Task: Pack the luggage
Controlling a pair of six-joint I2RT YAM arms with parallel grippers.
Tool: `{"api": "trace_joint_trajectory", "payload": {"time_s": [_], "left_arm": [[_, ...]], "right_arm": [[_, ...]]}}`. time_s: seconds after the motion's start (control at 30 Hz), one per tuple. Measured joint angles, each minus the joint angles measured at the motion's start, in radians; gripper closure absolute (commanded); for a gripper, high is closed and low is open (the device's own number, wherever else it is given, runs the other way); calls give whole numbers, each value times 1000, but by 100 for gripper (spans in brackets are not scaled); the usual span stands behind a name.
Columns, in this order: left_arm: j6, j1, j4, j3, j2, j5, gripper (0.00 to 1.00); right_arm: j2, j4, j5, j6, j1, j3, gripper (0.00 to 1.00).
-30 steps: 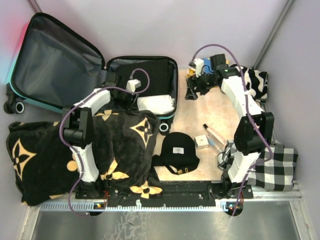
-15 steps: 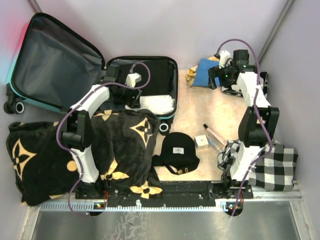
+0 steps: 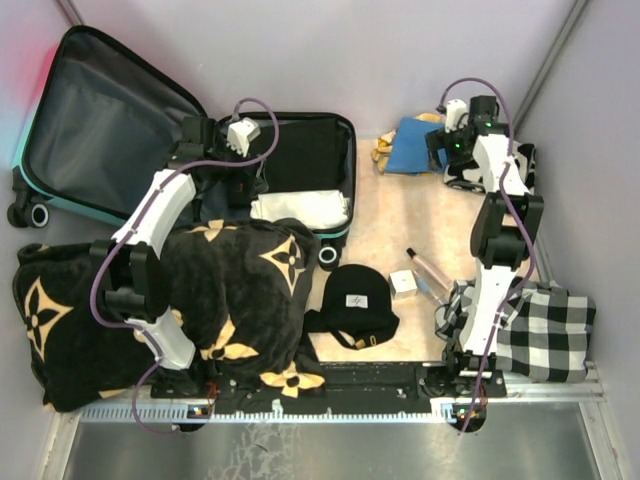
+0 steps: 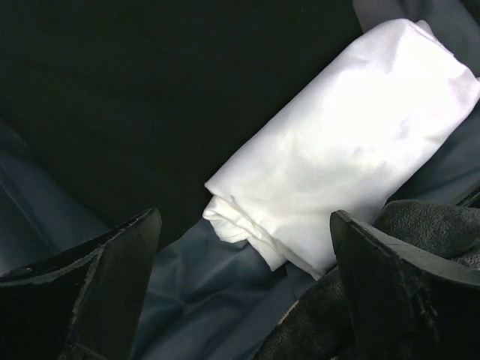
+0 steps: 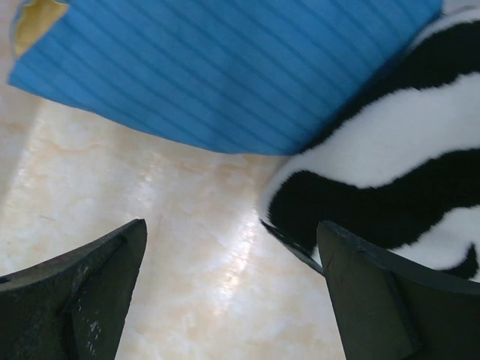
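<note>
The luggage (image 3: 60,140) lies open at the back left, its grey-lined lid raised and its lower half (image 3: 345,170) holding a black garment (image 3: 300,150) and a folded white cloth (image 3: 300,208). My left gripper (image 3: 238,190) hangs open and empty over the lower half; in the left wrist view (image 4: 244,289) the white cloth (image 4: 345,165) lies just ahead on the grey lining (image 4: 210,300). My right gripper (image 3: 448,155) is open and empty at the back right, above bare table next to a blue cloth (image 5: 247,67) and a black-and-white fuzzy item (image 5: 390,172).
A big black blanket with tan flowers (image 3: 150,300) covers the front left and overlaps the suitcase's near edge. A black beanie (image 3: 355,300), a small white box (image 3: 403,284) and a clear bottle (image 3: 430,270) lie mid-table. A black-and-white checked cloth (image 3: 545,330) sits front right.
My left gripper has moved back and left across the suitcase's lower half. My right gripper swung from the table's middle back to the far right corner beside the blue cloth.
</note>
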Motion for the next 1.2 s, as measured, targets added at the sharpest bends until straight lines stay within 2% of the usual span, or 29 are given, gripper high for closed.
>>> {"api": "trace_joint_trajectory", "payload": {"time_s": [0.17,0.43,0.67,0.87,1.0,1.2], "left_arm": [[-2,0,11,-3,-11,1,0],[3,0,27,-10,-11,14,0],[17,0,27,-10,-11,15,0],[18,0,39,-10,-11,16,0],[17,0,47,-10,-11,21,0],[17,0,65,-11,-11,38,0]], "right_arm": [[18,-12,23,-11,-86,27,2],[197,-14,38,40,-148,173,1],[240,-57,-19,39,-155,155,11],[116,-52,-147,0,-201,-65,13],[-32,-95,-211,-25,-225,-294,14],[-192,-138,-278,-63,-208,-550,15]]}}
